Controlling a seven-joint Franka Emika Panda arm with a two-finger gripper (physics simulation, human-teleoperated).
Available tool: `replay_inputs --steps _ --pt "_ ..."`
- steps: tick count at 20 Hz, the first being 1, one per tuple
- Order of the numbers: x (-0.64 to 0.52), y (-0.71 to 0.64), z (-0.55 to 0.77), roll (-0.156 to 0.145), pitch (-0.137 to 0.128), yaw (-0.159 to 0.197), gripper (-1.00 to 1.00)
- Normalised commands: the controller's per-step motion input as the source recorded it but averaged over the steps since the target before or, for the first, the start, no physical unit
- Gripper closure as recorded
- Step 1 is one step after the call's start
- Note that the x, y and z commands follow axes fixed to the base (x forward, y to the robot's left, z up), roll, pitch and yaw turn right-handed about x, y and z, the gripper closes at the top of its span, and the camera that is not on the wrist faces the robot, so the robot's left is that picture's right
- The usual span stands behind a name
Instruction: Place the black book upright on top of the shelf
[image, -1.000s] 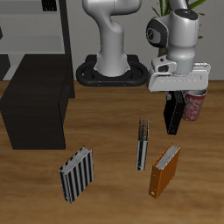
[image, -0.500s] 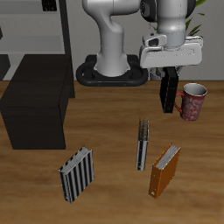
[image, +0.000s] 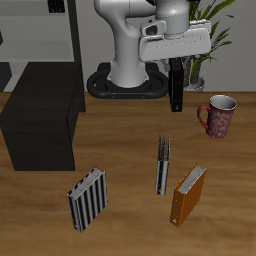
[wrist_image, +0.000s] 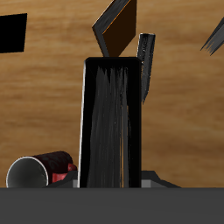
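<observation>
The black book (image: 177, 85) hangs upright in my gripper (image: 176, 62), lifted well above the table between the robot base and the mug. The gripper is shut on its top edge. In the wrist view the book (wrist_image: 109, 122) fills the middle, held between the fingers. The shelf (image: 42, 115) is a low black cabinet with a flat top at the far side of the table from the mug, well apart from the book.
A red patterned mug (image: 218, 114) stands beside the held book, also in the wrist view (wrist_image: 39, 171). A thin grey book (image: 162, 165), an orange-brown book (image: 187, 194) and a grey striped book (image: 87, 197) stand near the front. A grey rack (image: 40, 35) rises behind the shelf.
The gripper has carried the black book up and sideways, away from the mug and toward the shelf's side. The other books and mug have not moved.
</observation>
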Motion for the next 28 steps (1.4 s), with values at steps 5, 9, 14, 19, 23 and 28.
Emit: replay_inputs --steps 5,9,14,19,23,28 --pt "-0.06 -0.46 0.32 -0.028 -0.042 -0.024 1.00" --pt "0.02 -0.80 0.25 0.013 0.030 -0.027 1.00" --pt "0.06 -0.71 0.17 -0.047 -0.031 -0.013 1.00" --pt "0.00 -0.68 0.14 -0.023 -0.018 -0.011 1.00" --pt "-0.02 -0.40 0.12 0.006 -0.008 -0.017 1.00" --pt "0.01 -0.73 0.13 0.036 0.016 -0.007 1.00"
